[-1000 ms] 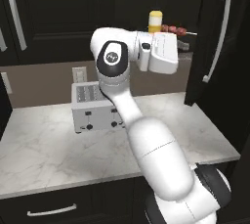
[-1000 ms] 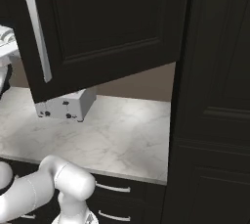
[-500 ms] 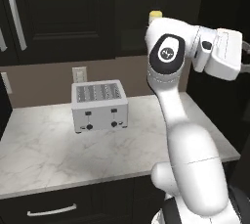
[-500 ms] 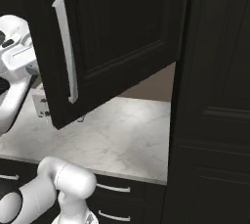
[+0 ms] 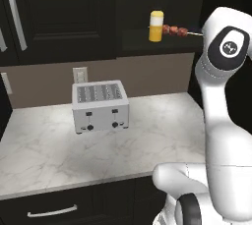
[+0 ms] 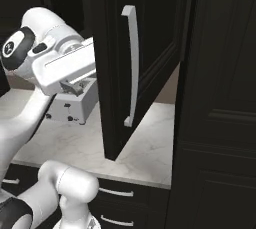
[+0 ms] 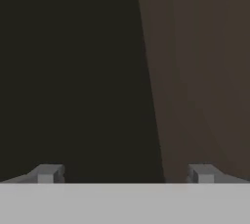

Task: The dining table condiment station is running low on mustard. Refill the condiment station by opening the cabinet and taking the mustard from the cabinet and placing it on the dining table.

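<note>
The mustard (image 5: pixel 156 26), a small yellow bottle with a paler band, stands upright on the shelf of the open cabinet (image 5: pixel 162 42). The cabinet's black door (image 6: pixel 155 48) with its long silver bar handle (image 6: pixel 131 65) stands swung wide out over the counter. My white hand (image 6: pixel 65 68) is just behind the door's inner face, to the right of and below the mustard and apart from it. The gripper (image 7: pixel 124 175) is open, its fingertips (image 7: pixel 46 174) wide apart with nothing between them, facing a dark panel and a brown wall. The dining table is out of view.
A skewer of red-brown chunks (image 5: pixel 175 30) lies on the shelf right beside the mustard. A silver toaster (image 5: pixel 100 106) stands on the marble counter (image 5: pixel 147 140) below. Closed black cabinets with silver handles (image 5: pixel 15 17) hang at the left; a tall black unit (image 6: pixel 225 123) is at the right.
My arm has swung right and the hand has left the left base view. The cabinet door has swung further open.
</note>
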